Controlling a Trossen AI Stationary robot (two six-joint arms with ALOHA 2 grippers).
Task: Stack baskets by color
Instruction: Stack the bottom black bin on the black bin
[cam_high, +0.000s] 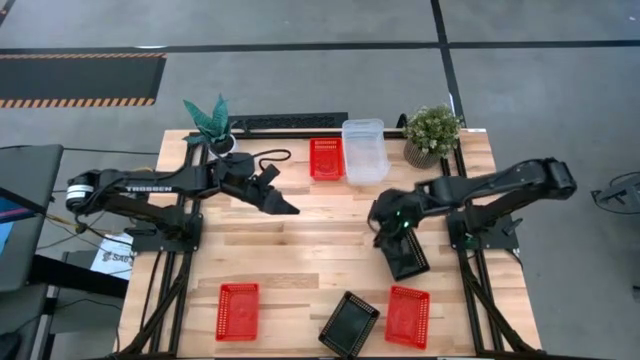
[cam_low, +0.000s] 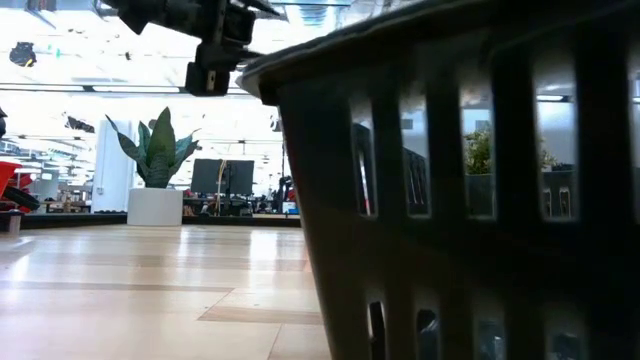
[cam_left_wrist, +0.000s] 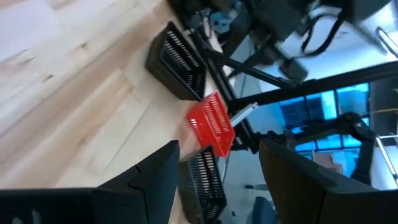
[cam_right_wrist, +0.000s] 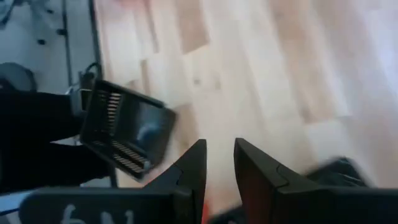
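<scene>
Quick headcount from where I stood. Red mesh baskets: three on the worktop (cam_high: 300, 235), one at the back (cam_high: 326, 158), one front left (cam_high: 237, 309), one front right (cam_high: 407, 316). Black mesh baskets: two I could pick out, one at the front (cam_high: 349, 324) beside that right-hand red one, another (cam_high: 406, 255) under the right arm. Clear baskets (cam_high: 364, 150): sat as one pile at the back, so I couldn't count how many were in it. Potted plants: two, a spiky one (cam_high: 212, 122) and a bushy one (cam_high: 431, 133). Robot arms: two, each with two fingers.
</scene>
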